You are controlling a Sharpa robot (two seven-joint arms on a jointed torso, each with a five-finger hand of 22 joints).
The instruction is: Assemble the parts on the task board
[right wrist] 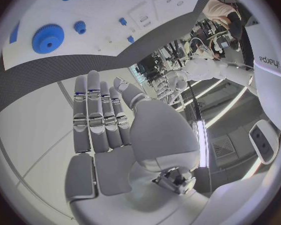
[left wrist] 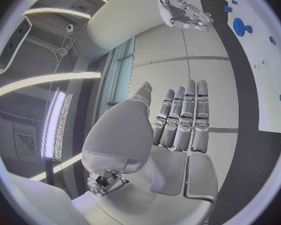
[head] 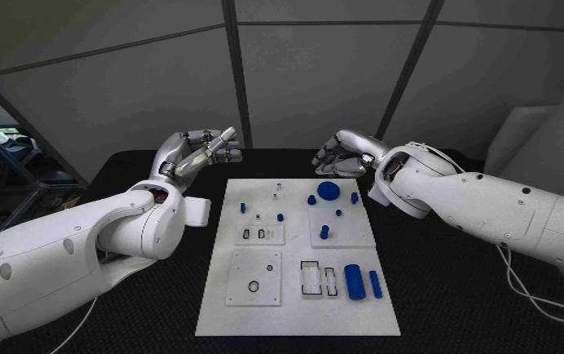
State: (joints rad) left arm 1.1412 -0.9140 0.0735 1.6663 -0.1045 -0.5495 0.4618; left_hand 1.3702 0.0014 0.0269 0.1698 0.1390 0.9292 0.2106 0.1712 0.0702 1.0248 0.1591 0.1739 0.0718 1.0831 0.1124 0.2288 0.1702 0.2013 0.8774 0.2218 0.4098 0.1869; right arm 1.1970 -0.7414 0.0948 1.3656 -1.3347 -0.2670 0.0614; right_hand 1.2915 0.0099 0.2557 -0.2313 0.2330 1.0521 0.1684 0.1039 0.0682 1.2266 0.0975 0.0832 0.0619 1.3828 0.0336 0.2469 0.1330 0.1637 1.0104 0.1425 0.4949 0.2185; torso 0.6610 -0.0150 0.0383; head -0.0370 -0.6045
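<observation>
Left hand point(head: 202, 152) fingers point(left wrist: 184, 117) straight, side by side, holding nothing; right hand point(head: 348, 155) same, fingers point(right wrist: 100, 117) extended, empty. Both hover past board's far edge, well apart from parts.

Board point(head: 223, 305) in table point(head: 470, 305) middle. Gear point(head: 328, 190) near far edge, just below right hand; pegs point(head: 323, 231) small, upright, close together; cylinder point(head: 354, 281) lying near front.

Risks, judged: descending fingers could topple neighbouring pegs; cylinder may roll off board; small parts may slip from pinch.

Open room: bare table both sides of board; clear air between hands.
</observation>
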